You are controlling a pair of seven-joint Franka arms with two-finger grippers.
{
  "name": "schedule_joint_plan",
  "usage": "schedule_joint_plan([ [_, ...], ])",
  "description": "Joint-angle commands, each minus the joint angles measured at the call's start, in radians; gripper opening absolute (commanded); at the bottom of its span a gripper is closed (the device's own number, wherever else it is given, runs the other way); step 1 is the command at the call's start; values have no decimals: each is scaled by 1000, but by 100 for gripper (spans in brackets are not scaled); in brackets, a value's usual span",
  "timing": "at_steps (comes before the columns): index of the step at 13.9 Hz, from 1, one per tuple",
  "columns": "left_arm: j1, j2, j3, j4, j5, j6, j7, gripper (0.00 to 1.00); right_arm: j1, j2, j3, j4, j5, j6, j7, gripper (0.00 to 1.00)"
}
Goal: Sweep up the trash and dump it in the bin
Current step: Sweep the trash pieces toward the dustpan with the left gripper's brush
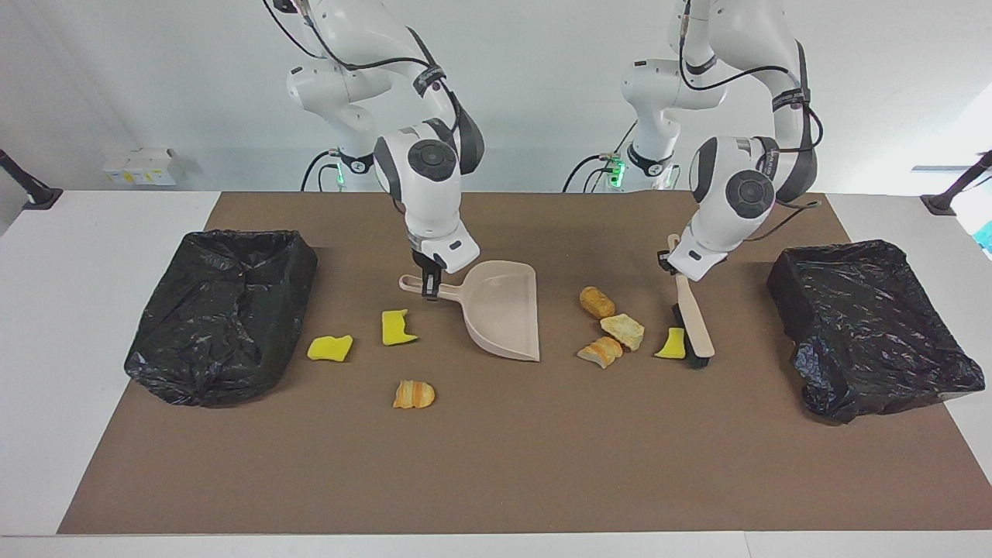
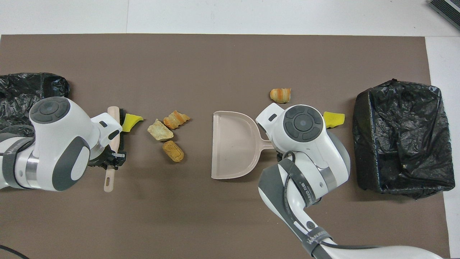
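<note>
Desk: white, covered by plain brown mat. Bin liners: glossy black. Dustpan: beige. Brush: beige back, black bristles. Trash: bright yellow scraps; tan-orange lumps, two streaked orange and white. Arms: white with grey joints.

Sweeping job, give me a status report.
Left gripper shut on brush, bristles at a yellow scrap. Right gripper shut on dustpan. Nothing swept in yet.
</note>
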Motion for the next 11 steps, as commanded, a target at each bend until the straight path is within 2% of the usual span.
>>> schedule_joint_plan([
  [1,-61,-5,7,-22,13,39,-10,0,-2,-8,4,-24,-11,28,-22,0],
  [6,-203,-6,4,-21,-6,80,-13,0,7,2,4,-24,-11,42,6,0],
  [8,-239,-9,4,-21,-86,80,-17,0,22,9,4,-24,-11,56,15,0],
  [11,-389,-23,1,-22,-105,80,-43,0,36,23,4,-24,-11,79,59,0],
])
